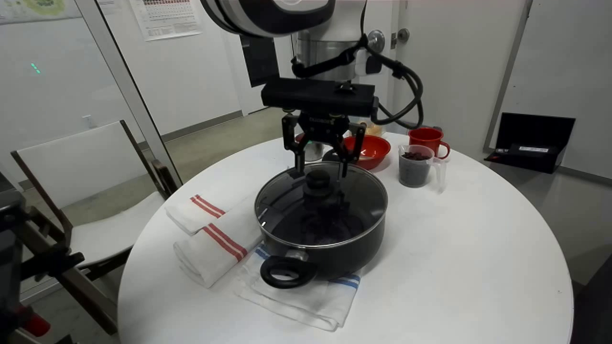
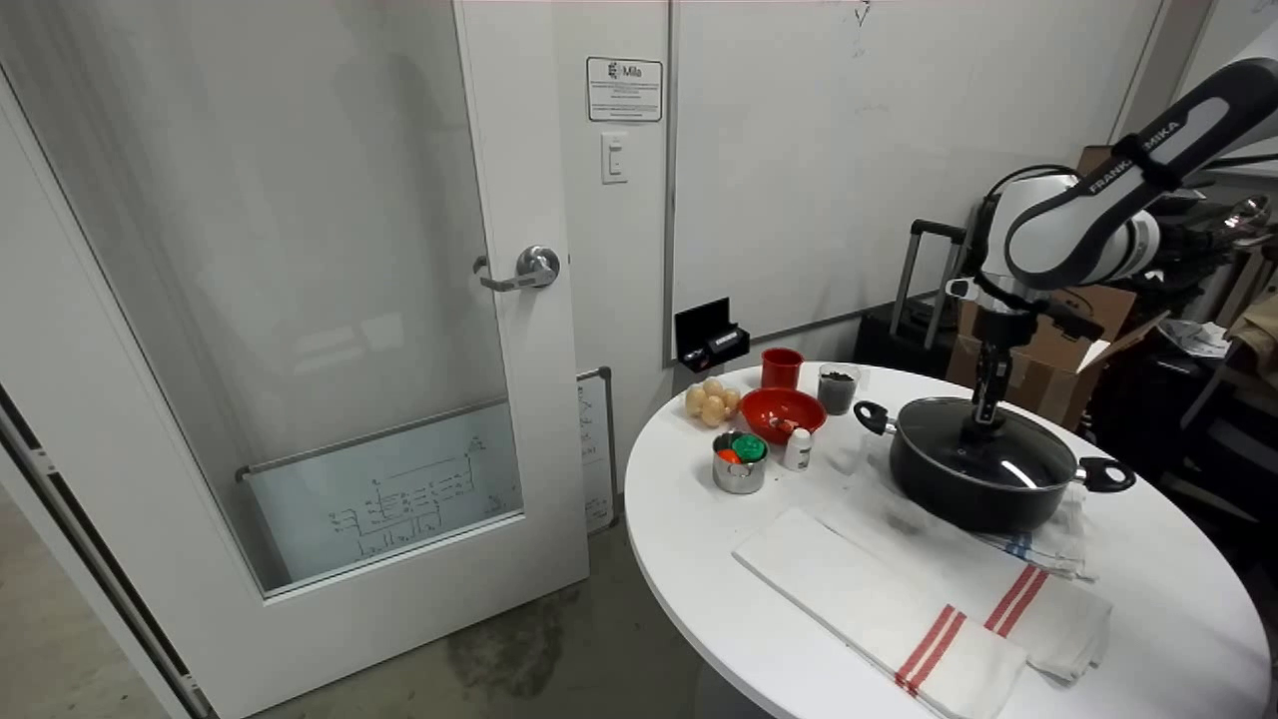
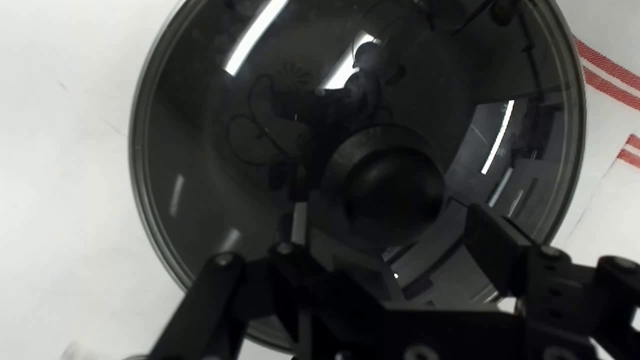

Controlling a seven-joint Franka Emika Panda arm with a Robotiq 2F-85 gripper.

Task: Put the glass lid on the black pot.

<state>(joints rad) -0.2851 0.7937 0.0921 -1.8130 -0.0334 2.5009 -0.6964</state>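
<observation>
The black pot stands on the white table, partly on a folded towel with blue stripes. It also shows in an exterior view. The glass lid lies on the pot, its metal rim resting along the pot's edge; it also shows in the wrist view and in an exterior view. Its dark knob stands at the centre. My gripper is open and empty, pointing down just above the lid. Its fingers are spread either side of the knob, with a gap to it in the wrist view.
Folded towels with red stripes lie beside the pot. A red bowl, a clear measuring cup, a red mug, a metal cup and a small white bottle stand on the table.
</observation>
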